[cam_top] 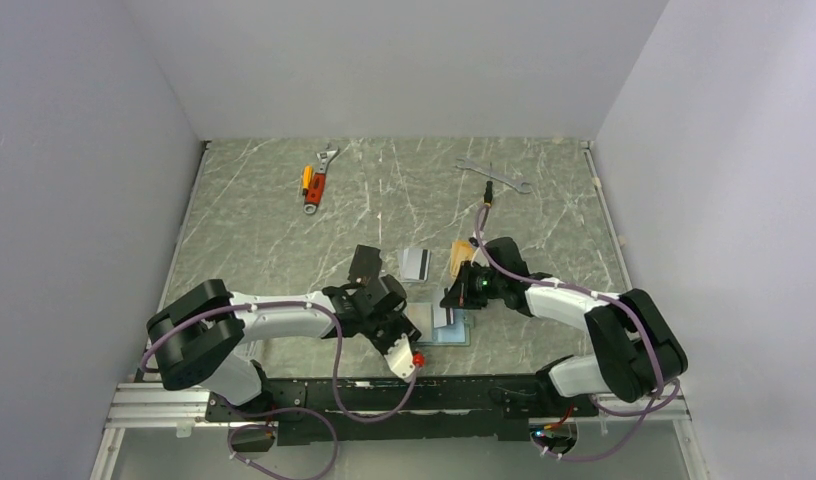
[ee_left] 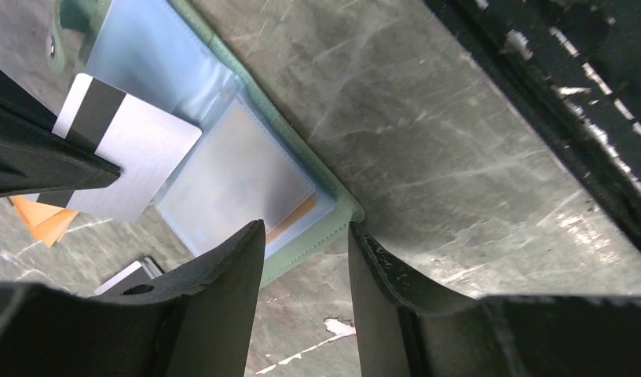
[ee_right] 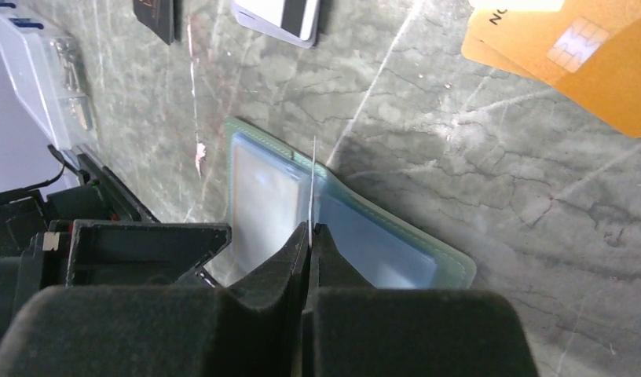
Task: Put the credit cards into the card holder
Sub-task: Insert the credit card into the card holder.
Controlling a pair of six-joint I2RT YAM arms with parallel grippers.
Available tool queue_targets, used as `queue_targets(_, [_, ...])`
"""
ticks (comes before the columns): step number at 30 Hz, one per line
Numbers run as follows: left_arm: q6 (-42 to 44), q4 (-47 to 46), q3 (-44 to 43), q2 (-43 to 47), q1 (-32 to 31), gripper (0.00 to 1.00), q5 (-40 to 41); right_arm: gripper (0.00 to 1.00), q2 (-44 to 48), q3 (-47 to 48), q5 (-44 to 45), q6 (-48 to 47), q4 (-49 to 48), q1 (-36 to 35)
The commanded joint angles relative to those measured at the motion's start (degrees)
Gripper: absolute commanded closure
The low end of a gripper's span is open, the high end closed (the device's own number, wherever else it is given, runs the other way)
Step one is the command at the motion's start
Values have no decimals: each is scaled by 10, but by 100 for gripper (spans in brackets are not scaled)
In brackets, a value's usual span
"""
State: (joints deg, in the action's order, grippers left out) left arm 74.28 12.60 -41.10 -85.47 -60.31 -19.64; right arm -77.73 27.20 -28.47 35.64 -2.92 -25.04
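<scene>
Left hand [ee_left: 305, 236], right hand [ee_right: 309, 232] crowd card holder [ee_left: 239, 165]; credit cards [ee_right: 584, 55] beyond.

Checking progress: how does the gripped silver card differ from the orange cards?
The silver card is grey with a dark stripe; the orange cards are gold. The silver card is held on edge, pinched by the right gripper over the card holder; the orange cards lie flat, untouched. Both are thin rectangles.
</scene>
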Motion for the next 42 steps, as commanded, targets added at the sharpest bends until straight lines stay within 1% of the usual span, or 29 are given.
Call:
queue_targets(1, [-25, 7, -13, 6, -15, 51, -22, 100, -17, 21, 18, -21, 19, 2])
queue_targets(11, [-71, -9, -11, 14, -35, 53, -20, 100, -43, 38, -1, -20, 2, -23])
queue_targets(15, [-87, 11, -22, 22, -38, 53, -14, 100, -37, 40, -1, -23, 6, -21])
queue_targets(19, [-86, 56, -41, 32, -38, 53, 5, 100, -17, 39, 7, -22, 13, -14])
queue_targets(25, [-59, 99, -69, 37, -22, 49, 12, 100, 7, 16, 3, -6, -9, -8])
queue_targets(27, [-42, 90, -66, 33, -20, 47, 15, 100, 8, 7, -4, 2, -24, -5])
queue_targets(31, [-5, 35, -41, 14, -20, 47, 22, 100, -1, -4, -16, 15, -48, -4])
queue_targets(34, [18, 11, -29, 1, -20, 47, 24, 100, -2, -14, -25, 25, -65, -5])
queue_targets(42, [58, 24, -13, -5, -20, 47, 14, 100, -9, -34, -49, 47, -116, 5])
